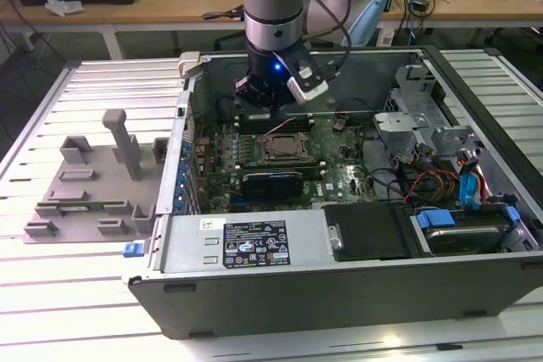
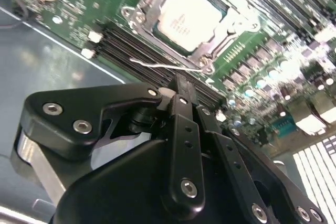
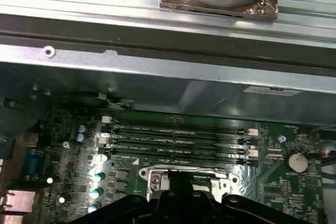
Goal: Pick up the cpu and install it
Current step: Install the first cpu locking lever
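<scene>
Just beyond the fingertips of the black two-finger gripper (image 2: 180, 85), the cpu (image 2: 189, 19), a small flat square chip with a shiny silver-grey metal top, is lying inside the dark square metal-framed socket (image 2: 137, 13) on the green motherboard (image 2: 73, 3). The gripper is hanging above the board inside the open grey metal computer case (image 1: 339, 269). Its fingers are looking pressed together with nothing between them, so it is carrying nothing.

Between the fingertips and the socket, a thin silver wire lever (image 2: 163, 66) is standing free, and the long dark memory slots (image 2: 121, 43) are running directly under the fingertips.

In my judgement, two things are threatening here. The closed fingertips are hovering near the lever, so a small drift toward the socket could hook it or bend it. Also, I cannot tell whether the chip is sitting fully flat. If one corner is riding on the frame, any pressing from above could damage the contacts underneath.
</scene>
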Available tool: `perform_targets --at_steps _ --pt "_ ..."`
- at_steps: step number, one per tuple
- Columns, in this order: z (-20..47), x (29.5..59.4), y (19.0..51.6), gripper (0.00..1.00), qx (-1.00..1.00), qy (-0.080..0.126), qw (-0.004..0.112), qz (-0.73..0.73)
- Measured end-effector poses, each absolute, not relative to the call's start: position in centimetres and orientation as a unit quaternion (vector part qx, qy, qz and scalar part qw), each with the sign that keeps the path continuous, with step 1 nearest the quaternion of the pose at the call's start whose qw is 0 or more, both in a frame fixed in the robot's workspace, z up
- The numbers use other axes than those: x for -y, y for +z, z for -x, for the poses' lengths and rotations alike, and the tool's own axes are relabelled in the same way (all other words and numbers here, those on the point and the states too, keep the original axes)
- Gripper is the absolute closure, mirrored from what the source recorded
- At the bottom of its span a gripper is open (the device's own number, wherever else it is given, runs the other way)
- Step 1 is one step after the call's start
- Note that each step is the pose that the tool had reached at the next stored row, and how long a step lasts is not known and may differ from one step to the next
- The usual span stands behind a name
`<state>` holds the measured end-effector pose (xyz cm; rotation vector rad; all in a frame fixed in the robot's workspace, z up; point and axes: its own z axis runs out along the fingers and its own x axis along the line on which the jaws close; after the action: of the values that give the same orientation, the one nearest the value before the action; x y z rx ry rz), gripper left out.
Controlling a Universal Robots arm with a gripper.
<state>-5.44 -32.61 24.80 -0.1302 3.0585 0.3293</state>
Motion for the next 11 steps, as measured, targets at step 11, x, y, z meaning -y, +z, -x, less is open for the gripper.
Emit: perform_targets --at_steps 11 --pt "5.2 33.2 23.4 0.89 -0.993 0.104 0.051 0.000"
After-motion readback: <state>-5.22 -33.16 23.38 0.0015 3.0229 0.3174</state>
